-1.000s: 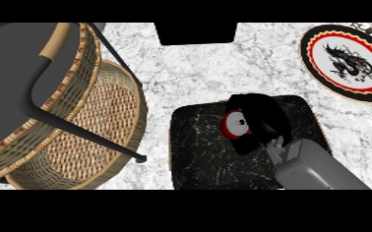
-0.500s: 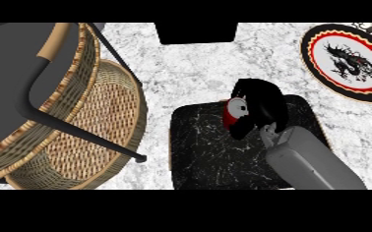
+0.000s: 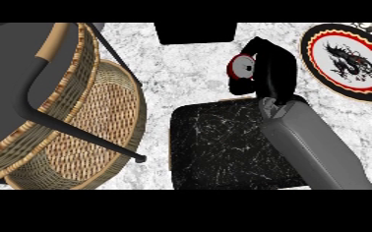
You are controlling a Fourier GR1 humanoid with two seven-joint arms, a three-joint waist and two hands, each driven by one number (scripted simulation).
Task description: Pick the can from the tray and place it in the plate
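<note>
While one right hand (image 3: 272, 73) grips one can (image 3: 242, 67), one tray (image 3: 218, 147), one plate (image 3: 341, 61)

Right hand (image 3: 272, 73) curled round red-and-white can (image 3: 242, 67), can top facing the view, fingers (image 3: 243, 83) wrapping it from below and behind. Can held over white marbled counter (image 3: 181, 73), beyond the far edge of the black marbled tray (image 3: 218, 152). Plate (image 3: 341, 61) with red rim and dragon motif to the right of the fingers, apart from them. Wicker basket (image 3: 80, 128) with dark handle well left of the fingers. Grey forearm (image 3: 312, 147) crossing tray's right side.
</note>
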